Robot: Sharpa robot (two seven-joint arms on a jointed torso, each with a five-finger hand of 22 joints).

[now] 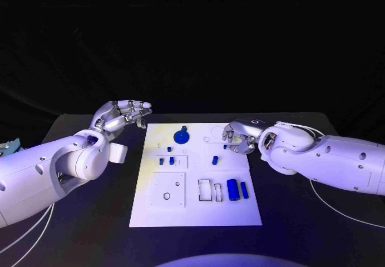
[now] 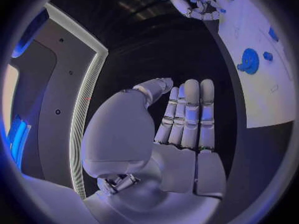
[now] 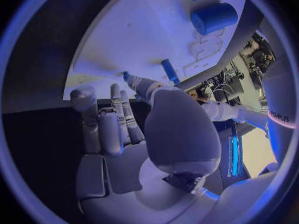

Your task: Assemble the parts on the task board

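**Right hand poised at the board's far edge; left hand idle**

The right hand (image 1: 239,137) hangs over the far right part of the task board (image 1: 196,214), fingers curled downward and loosely apart. In the right wrist view its fingertips (image 3: 127,77) point toward the board surface near a small blue peg (image 3: 170,71), and nothing sits between them, so I judge it released and empty. The left hand (image 1: 122,115) is raised off the board's far left corner, above the worktop (image 1: 80,125), fingers straight and together with the thumb apart in the left wrist view; it too holds nothing.

On the board, the blue gear (image 1: 182,136) sits near the far edge, the small peg (image 1: 215,160) lies just in front of the right hand, two little blue pieces (image 1: 166,161) rest by a recessed outline at the left, and a thick blue cylinder (image 1: 232,189) with a thinner blue pin (image 1: 243,191) beside it lies near the rectangular slots (image 1: 210,191).

Judging from this, the assembly is barely started: most parts lie loose. The peg nearest the right hand is small and round, so a slightly off-centre pinch could roll it across the smooth board or flick it off the edge. The curled fingers also sit close to the board; a descent at an angle may nudge the board itself and shift the other loose parts.
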